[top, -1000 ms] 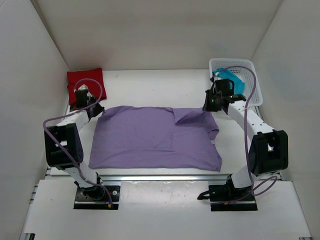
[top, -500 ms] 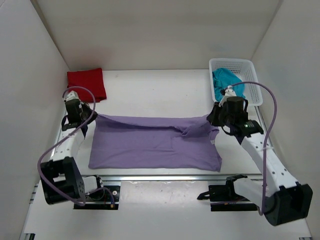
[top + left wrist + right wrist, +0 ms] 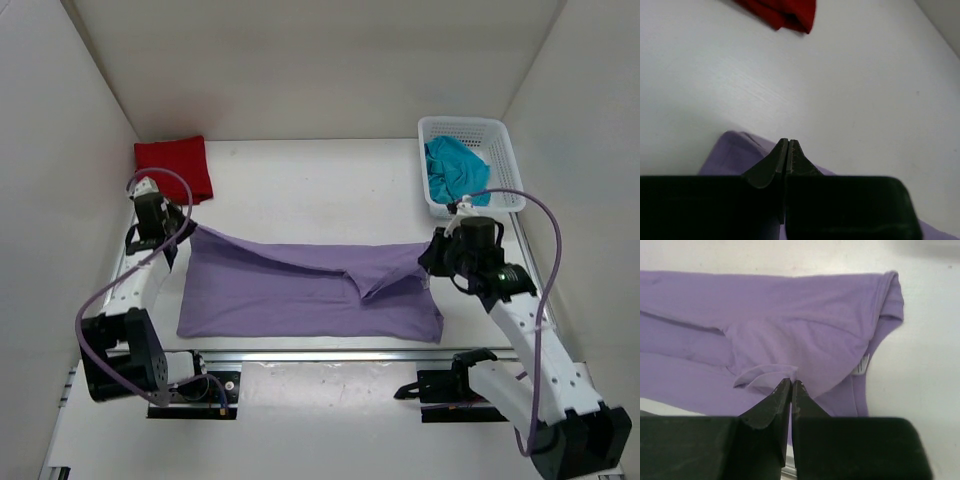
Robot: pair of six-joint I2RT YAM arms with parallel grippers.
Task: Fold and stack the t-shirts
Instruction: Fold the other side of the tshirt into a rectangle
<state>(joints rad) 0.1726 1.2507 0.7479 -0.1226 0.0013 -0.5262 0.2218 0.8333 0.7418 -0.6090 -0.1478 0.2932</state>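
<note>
Over the last second both arms have raised the far hem of the lavender t-shirt (image 3: 300, 295) higher off the desk (image 3: 300, 185), and the right one has moved its corner toward the near edge. The cloth that lay spread flat now slopes from each raised corner down to the part at rest, with a crease running across its middle.

The left tool (image 3: 178, 238) is pressed together on the far-left corner. The right tool (image 3: 430, 262) is likewise closed, pinching a small bunch of cloth at the far-right corner.

This looks like the first lengthwise fold, partly carried over; the hem still has to be laid on the near edge.

The red t-shirt (image 3: 172, 165) lies folded at the far-left corner. The teal t-shirt (image 3: 455, 168) sits crumpled in the white mesh basket (image 3: 468, 124), unfolded.
</note>
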